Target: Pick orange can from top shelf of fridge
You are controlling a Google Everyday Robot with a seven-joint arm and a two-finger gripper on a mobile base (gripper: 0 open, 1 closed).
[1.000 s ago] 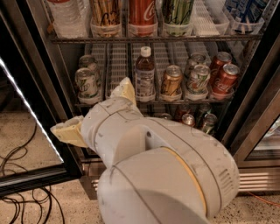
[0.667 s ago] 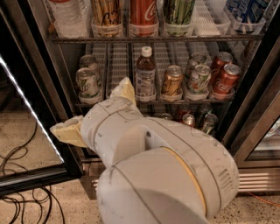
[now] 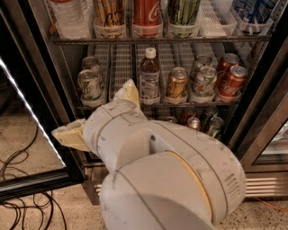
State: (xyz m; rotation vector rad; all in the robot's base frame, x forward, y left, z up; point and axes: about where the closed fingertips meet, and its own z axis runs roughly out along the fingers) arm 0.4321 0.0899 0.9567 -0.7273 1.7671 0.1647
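Two fingers [image 3: 67,134] of the gripper [image 3: 92,110] stand apart and empty, low before the fridge [image 3: 270,182]. We see the orange can [image 3: 109,15] on the top shelf [image 3: 153,40], beside a red cola can [image 3: 147,13]; rising carelessly, we could nudge that neighbour or grab the lower gold can [image 3: 176,83].

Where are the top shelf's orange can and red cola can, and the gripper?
orange can [image 3: 109,13]: camera view, lettered side
red cola can [image 3: 147,13]: camera view, red side
gripper [image 3: 94,112]: camera view, its middle, before middle rack [image 3: 157,106]
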